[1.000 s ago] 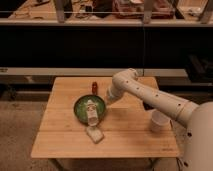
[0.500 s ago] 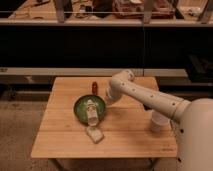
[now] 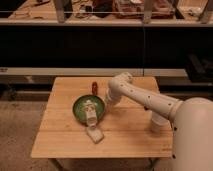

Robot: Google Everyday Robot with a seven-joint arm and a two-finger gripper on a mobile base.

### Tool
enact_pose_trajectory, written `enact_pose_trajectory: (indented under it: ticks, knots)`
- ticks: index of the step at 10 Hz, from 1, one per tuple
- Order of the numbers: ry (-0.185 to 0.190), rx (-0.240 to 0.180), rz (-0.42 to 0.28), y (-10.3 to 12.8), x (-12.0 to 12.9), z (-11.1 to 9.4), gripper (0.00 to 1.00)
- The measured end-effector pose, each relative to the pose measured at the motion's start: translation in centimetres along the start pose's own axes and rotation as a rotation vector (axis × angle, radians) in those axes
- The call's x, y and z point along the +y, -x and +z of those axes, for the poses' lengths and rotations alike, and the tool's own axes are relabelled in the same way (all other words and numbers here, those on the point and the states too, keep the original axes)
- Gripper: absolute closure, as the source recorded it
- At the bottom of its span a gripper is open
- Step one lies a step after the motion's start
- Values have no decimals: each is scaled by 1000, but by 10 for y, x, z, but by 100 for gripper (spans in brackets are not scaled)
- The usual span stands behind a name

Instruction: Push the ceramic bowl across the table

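The light-wood table stood before a dark shelf front. Left of its centre sat the ceramic bowl, green with a darker rim, flat on the planks. 1 pale object lay in the bowl, reaching toward its near rim, and a 2nd pale piece lay on the wood just in front of it. A small red-brown item sat just behind the bowl. The gripper was at the bowl's right rim, touching or just beside it; how wide its grasp stood could not be told. Farther right, a white cup stood partly behind the arm.
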State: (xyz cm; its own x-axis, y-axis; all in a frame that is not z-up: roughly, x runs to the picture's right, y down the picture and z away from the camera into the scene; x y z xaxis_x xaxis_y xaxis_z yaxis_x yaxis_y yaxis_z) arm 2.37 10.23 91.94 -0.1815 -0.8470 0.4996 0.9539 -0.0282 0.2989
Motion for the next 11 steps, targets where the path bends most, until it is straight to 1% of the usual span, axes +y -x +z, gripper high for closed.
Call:
enact_pose_trajectory:
  ticks: [3,5,8,11]
  knots:
    - [0,-8,-2,-7,-1,10,100]
    - [-13,-9,-10,-14,-5,14,100]
    - [-47,-7,-33,-25,-15,13,100]
    - [-84,-9,-57,-28,-28,11,100]
